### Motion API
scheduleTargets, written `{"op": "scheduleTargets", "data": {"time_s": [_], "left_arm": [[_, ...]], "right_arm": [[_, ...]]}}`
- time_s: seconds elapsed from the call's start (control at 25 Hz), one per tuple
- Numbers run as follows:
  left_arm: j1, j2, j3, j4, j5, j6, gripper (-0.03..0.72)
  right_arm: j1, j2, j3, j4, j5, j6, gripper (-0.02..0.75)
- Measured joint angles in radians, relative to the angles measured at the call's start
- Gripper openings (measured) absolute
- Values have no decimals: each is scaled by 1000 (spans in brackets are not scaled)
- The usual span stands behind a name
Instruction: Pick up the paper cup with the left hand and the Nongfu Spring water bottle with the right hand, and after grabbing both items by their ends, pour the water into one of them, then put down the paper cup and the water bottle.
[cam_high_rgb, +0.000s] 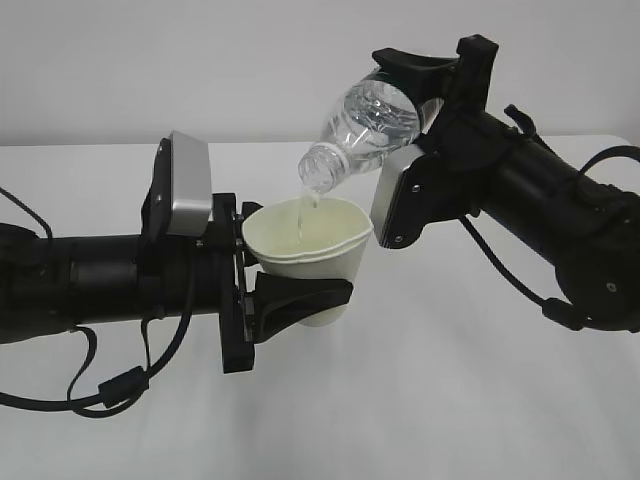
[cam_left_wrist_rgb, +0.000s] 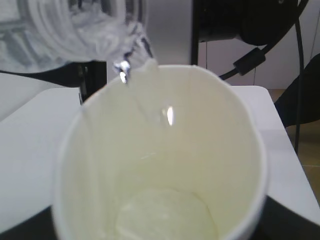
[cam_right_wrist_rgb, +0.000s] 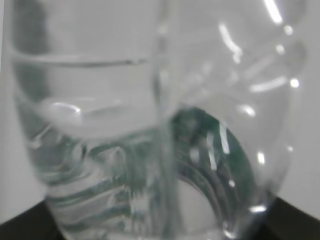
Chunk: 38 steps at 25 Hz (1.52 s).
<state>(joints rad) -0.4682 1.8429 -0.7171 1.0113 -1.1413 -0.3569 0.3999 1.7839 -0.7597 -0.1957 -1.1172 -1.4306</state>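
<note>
Left hand (cam_high_rgb: 290, 300) clamps the paper cup (cam_high_rgb: 310, 245), right hand (cam_high_rgb: 420, 85) clamps the tilted Nongfu Spring water bottle (cam_high_rgb: 365, 125) — only the left wrist view shows water (cam_left_wrist_rgb: 165, 217) pooled inside.

This looks like a robotics lab or test bench rather than a home or kitchen; a plain white table (cam_high_rgb: 420, 400) fills the ground and a bare, pale grey wall (cam_high_rgb: 200, 60) stands behind it, with no furniture, decoration or household goods in sight; 2 black robot arms with exposed black cables (cam_high_rgb: 90, 395) and grey rectangular plates (cam_high_rgb: 190, 185) work over the table, which points to a staged recording setup; in the left wrist view the white tabletop ends at an edge, and beyond it a strip of brownish floor (cam_left_wrist_rgb: 299, 150) and more dark equipment with a cable (cam_left_wrist_rgb: 250, 57) show.
</note>
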Motion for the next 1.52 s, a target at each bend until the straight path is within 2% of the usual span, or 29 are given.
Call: {"op": "scheduleTargets", "data": {"time_s": [1.52], "left_arm": [[0, 0, 0, -16, 2, 0, 419]], "right_arm": [[0, 0, 0, 0, -1, -29, 473]]}}
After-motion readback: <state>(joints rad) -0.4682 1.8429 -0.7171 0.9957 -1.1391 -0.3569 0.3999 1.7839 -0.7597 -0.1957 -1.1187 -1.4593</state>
